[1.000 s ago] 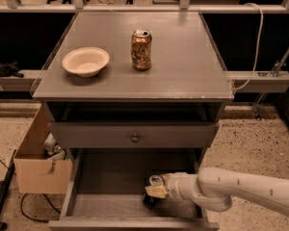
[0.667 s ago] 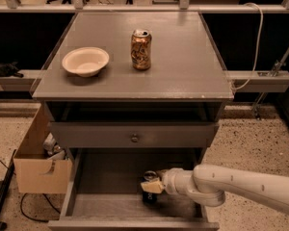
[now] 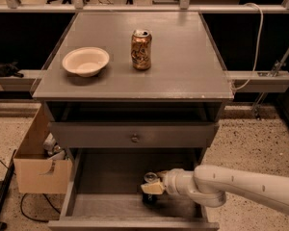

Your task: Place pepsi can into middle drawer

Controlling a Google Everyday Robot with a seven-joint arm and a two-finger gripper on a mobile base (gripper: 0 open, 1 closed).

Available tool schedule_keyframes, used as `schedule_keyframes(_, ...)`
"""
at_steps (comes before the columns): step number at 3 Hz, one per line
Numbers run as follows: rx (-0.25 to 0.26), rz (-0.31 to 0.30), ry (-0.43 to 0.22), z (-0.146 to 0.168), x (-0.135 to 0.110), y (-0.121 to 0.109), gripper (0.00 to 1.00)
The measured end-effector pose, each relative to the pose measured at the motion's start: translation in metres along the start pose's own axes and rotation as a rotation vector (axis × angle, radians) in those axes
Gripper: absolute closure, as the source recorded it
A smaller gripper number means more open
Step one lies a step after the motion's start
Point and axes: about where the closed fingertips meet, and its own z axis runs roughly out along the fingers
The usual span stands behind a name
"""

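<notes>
The pepsi can (image 3: pixel 150 197), dark blue with a silver top, is upright inside the open drawer (image 3: pixel 106 179), low over the grey floor near the front, slightly right of centre. My gripper (image 3: pixel 152 187) reaches in from the right on a white arm and is partly open at the pepsi can, its cream fingers (image 3: pixel 153 188) around the upper body. Most of the can's label is hidden in shadow and behind the fingers.
On the cabinet top stand a gold-brown can (image 3: pixel 141 49) and a white bowl (image 3: pixel 85 60). Above the open drawer is a closed grey drawer front with a round knob (image 3: pixel 134 138). A cardboard box (image 3: pixel 38 173) sits on the floor at the left.
My gripper has moved a little to the left inside the drawer, and the can has moved with it.
</notes>
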Motion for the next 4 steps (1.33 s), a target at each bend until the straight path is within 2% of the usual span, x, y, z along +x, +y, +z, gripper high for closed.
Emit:
schedule_keyframes(2,0.000,0.000,0.000,0.0000,0.0000,0.0000,0.12)
schedule_keyframes(3,0.000,0.000,0.000,0.0001,0.0000,0.0001,0.00)
schedule_keyframes(4,0.000,0.000,0.000,0.0001,0.0000,0.0001,0.00)
